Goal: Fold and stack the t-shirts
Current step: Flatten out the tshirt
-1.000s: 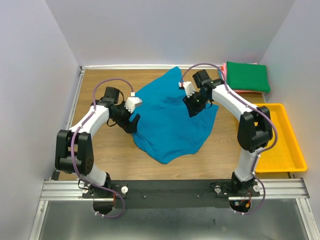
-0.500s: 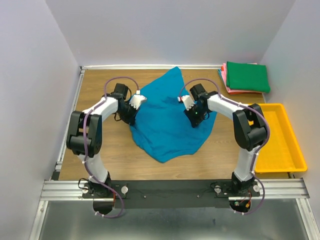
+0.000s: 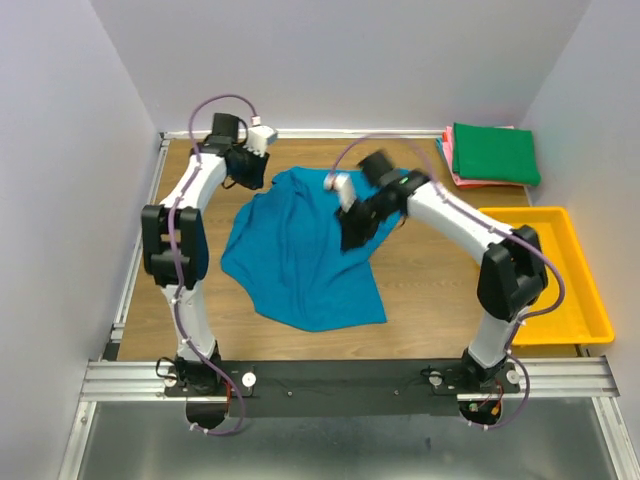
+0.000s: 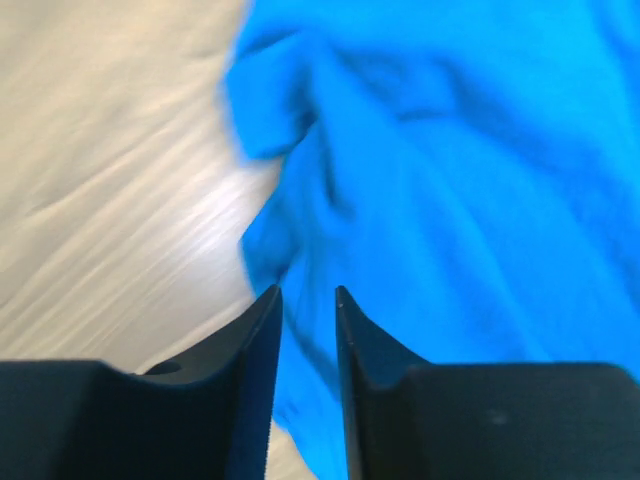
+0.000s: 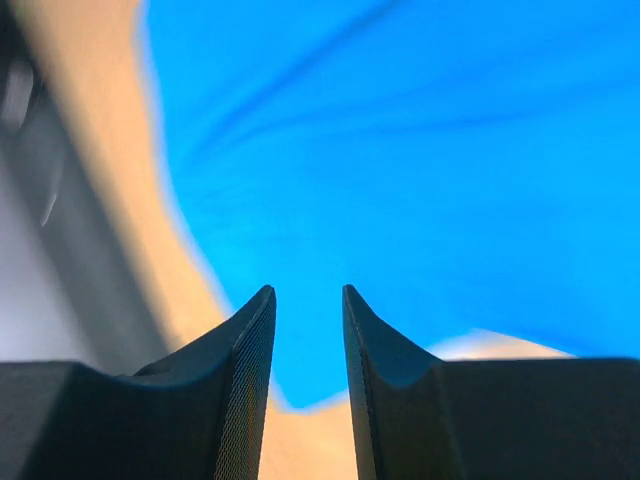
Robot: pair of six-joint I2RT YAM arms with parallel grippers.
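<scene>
A: So, what are the jaws doing?

B: On the left gripper (image 4: pixel 308 290), the two dark fingers stand a narrow slit apart. Blurred blue cloth fills the slit, and I cannot tell whether any of it is pinched. The right gripper (image 5: pixel 308 290) is also slightly parted, with nothing between its fingers. Blue cloth and a strip of wood show through the gap.

A: Where is that cloth?

B: It is the teal-blue t-shirt (image 3: pixel 300 260), lying rumpled on the wooden table (image 3: pixel 430 270), left of centre. The left gripper is just off its far edge, near the back wall. The right gripper is over its right edge.

A: How much room is around it?

B: The near hem comes close to the table's front edge. Bare wood lies to the left, and there is a wider stretch to the right.

A: Any containers?

B: A yellow tray (image 3: pixel 565 290) sits at the right edge. Its floor is in view except where the right arm's elbow overlaps it. Beyond it, in the far right corner, a folded dark green t-shirt (image 3: pixel 495 152) tops the folded pink t-shirts (image 3: pixel 465 180).
</scene>
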